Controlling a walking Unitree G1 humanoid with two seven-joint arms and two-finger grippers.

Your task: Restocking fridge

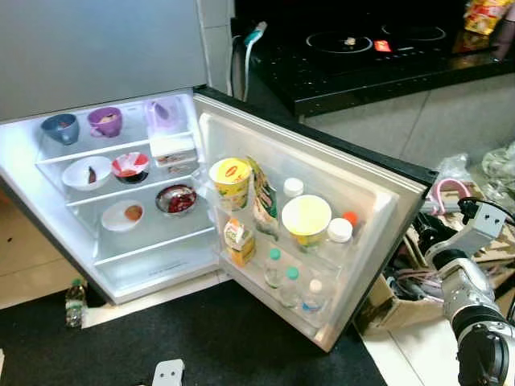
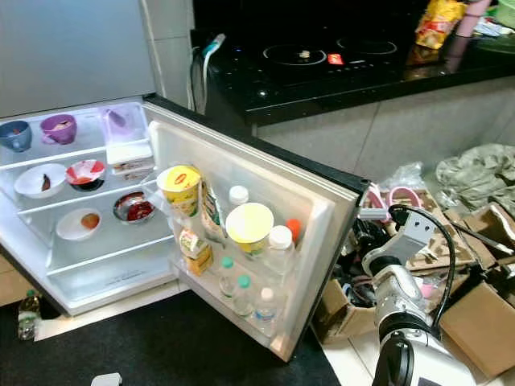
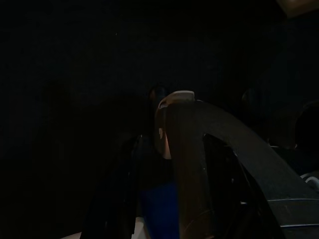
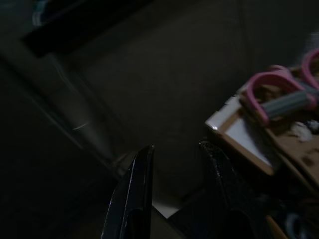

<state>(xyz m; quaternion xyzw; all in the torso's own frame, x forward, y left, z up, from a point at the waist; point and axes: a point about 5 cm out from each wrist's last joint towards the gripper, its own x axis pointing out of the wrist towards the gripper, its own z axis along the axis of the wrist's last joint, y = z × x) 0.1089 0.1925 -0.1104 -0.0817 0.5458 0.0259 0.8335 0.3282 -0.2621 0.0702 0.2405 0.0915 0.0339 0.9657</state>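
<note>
A small fridge (image 1: 145, 277) stands open on the floor, its door (image 1: 378, 181) swung toward my right. Bowls sit on its shelves: a blue one (image 1: 61, 127), a purple one (image 1: 105, 121), a white one (image 1: 86, 172) and a metal one (image 1: 176, 199). The door racks hold a yellow cup (image 1: 231, 181), a juice carton (image 1: 238, 241) and small bottles (image 1: 291, 285). My right arm (image 1: 467, 289) hangs beside the door; the right gripper (image 4: 175, 149) is open and holds nothing. In the dark left wrist view, the left gripper (image 3: 169, 164) appears open and empty, with a large dark shape beyond its fingers.
A small bottle (image 1: 74, 301) stands on the floor at the fridge's left corner. Cardboard boxes (image 2: 475, 322), cables and pink handles (image 2: 398, 197) crowd the floor to my right. A black counter with a hob (image 1: 362, 44) rises behind the door. A black mat (image 1: 225, 338) lies before the fridge.
</note>
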